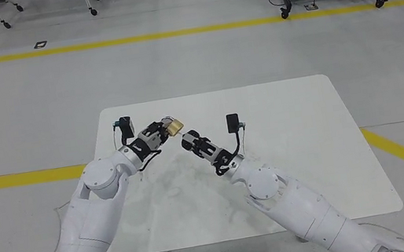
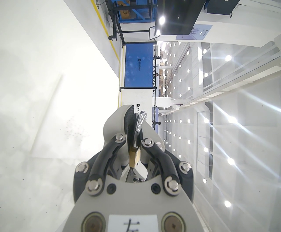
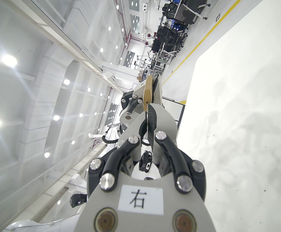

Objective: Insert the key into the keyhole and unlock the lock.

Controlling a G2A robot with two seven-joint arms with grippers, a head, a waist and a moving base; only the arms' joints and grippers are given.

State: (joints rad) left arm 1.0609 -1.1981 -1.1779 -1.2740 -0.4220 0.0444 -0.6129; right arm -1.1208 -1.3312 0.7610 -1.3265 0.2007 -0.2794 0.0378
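here, the brass lock [image 1: 174, 125] is shown held above the left part of the white table [image 1: 313, 172], grasped between the clenched fingers of the left gripper [image 1: 161, 130]. the key [image 3: 146, 117] is pinched edge-on in the closed right gripper [image 1: 190, 138], and its tip is seen meeting the lock's end. the depth of entry cannot be told.

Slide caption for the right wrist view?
Right gripper holds a thin metal key at the brass padlock clamped in the left gripper.
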